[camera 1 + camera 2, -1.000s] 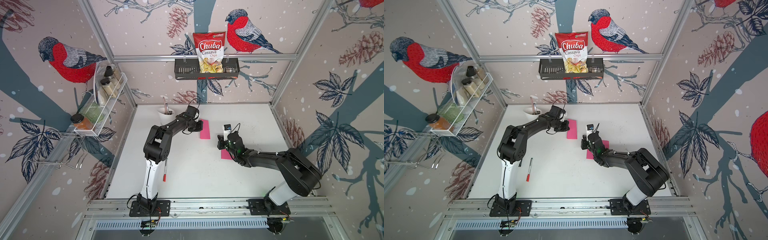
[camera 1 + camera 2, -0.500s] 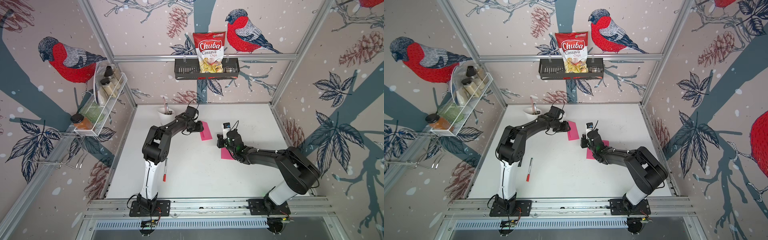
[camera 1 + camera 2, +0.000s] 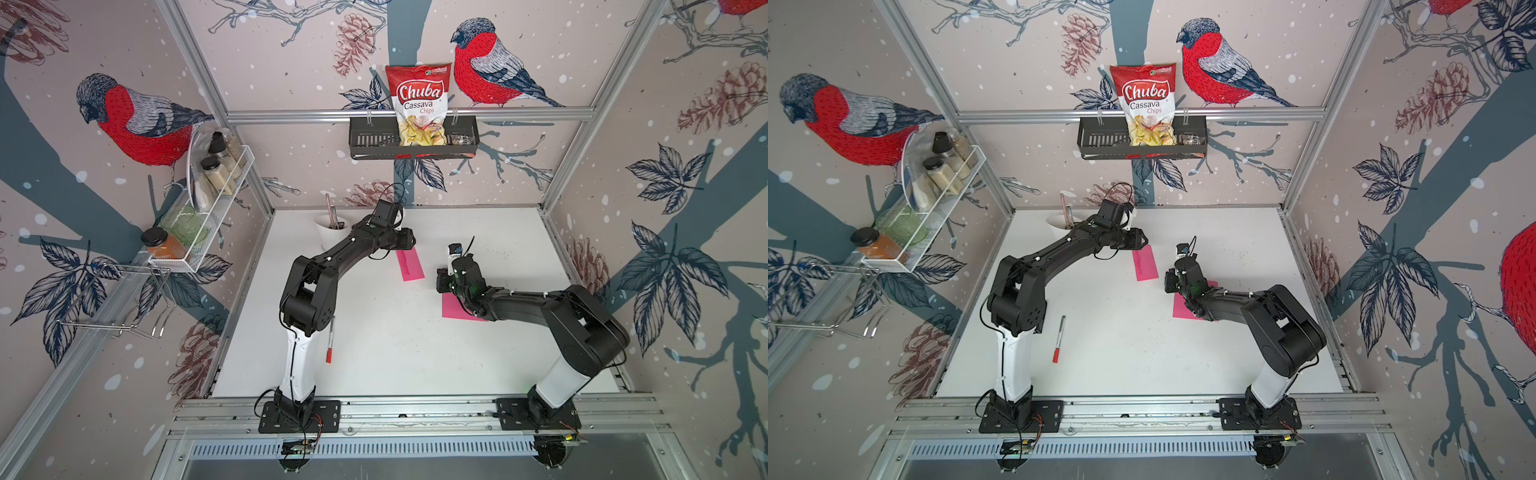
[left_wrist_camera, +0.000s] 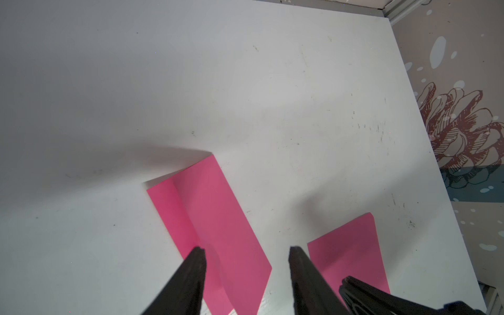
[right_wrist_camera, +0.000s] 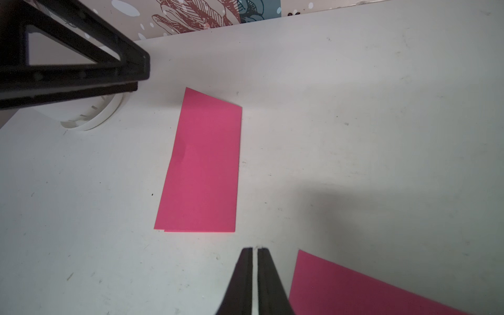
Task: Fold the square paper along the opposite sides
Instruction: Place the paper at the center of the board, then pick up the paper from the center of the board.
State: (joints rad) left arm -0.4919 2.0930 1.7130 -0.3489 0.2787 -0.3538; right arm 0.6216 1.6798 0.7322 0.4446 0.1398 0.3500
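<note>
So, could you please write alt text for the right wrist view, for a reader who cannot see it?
A folded pink paper lies flat on the white table, just ahead of the shut, empty right gripper. A second pink sheet lies beside that gripper; beyond the paper are the left gripper and a white cup.
</note>
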